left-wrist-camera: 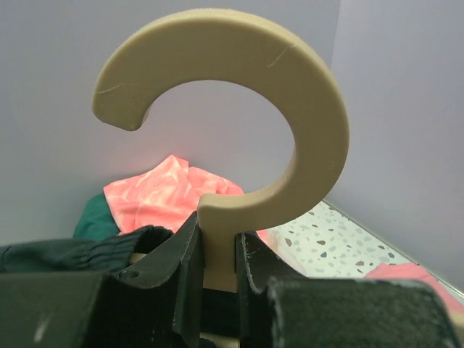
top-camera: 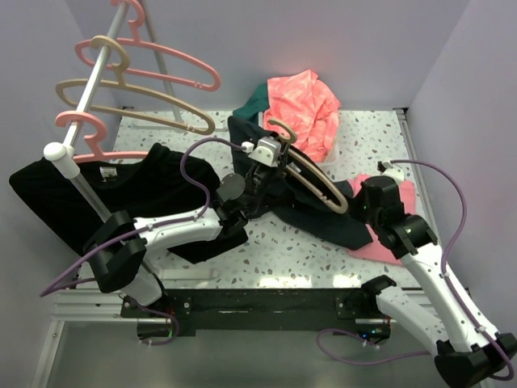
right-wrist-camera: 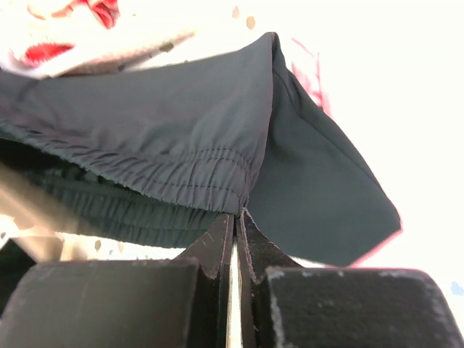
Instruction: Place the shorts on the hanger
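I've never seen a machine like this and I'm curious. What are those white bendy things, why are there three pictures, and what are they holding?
The white bendy things are two robot arms fixed to the near edge of a speckled table. Each ends in a gripper, a two-fingered hand.

The big picture comes from a camera above and behind the arms. The other two come from little cameras on each wrist, so you see that arm's own fingers up close.

The left gripper pinches the neck of a tan hanger, just below its hook. The right gripper pinches the stretchy waistband of dark shorts.

On the table also lies a bright pink garment. More hangers hang on a rail at the left, one with a black T-shirt on it.
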Controlling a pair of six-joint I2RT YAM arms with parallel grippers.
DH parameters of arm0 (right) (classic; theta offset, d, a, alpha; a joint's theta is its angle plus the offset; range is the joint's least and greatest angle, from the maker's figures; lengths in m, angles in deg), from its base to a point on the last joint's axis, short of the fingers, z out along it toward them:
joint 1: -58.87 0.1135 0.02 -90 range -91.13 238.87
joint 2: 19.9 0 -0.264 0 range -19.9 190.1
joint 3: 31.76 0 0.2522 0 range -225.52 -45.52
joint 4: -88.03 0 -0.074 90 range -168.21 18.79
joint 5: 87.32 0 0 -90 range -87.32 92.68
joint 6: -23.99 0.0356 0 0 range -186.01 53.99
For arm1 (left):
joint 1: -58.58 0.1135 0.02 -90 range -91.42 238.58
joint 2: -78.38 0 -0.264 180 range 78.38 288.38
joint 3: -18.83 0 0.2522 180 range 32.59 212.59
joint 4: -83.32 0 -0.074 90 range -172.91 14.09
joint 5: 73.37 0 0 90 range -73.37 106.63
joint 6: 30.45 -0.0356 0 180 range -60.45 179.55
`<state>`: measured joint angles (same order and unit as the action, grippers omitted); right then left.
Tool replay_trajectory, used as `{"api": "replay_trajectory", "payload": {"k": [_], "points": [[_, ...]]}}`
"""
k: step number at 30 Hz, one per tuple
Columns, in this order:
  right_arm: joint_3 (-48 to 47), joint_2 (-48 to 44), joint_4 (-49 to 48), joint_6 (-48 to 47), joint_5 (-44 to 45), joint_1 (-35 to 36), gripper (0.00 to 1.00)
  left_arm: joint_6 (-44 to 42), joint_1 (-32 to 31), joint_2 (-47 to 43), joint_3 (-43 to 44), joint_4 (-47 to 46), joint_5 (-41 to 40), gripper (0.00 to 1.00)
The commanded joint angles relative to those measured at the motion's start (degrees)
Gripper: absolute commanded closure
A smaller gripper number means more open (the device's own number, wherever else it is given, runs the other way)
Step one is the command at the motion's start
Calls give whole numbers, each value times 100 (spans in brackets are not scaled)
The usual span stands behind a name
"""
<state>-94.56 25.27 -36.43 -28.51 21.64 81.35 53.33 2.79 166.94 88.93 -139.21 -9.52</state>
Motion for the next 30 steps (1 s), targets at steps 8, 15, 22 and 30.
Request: {"api": "replay_trajectory", "payload": {"k": [8, 15, 22, 30], "points": [[-1766, 89, 2316, 513, -358, -7, 100, -407, 42, 329, -78, -1569, -479, 100], [-2162, 546, 2607, 346, -234, -24, 100, -301, 42, 232, -246, -1596, -312, 100], [-3065, 695, 2387, 548, -700, -7, 100, -266, 24, 355, -202, -1455, -338, 100], [-3745, 1134, 1914, 829, -1490, 2, 100, -258, -283, 549, 456, -930, -347, 100]]}}
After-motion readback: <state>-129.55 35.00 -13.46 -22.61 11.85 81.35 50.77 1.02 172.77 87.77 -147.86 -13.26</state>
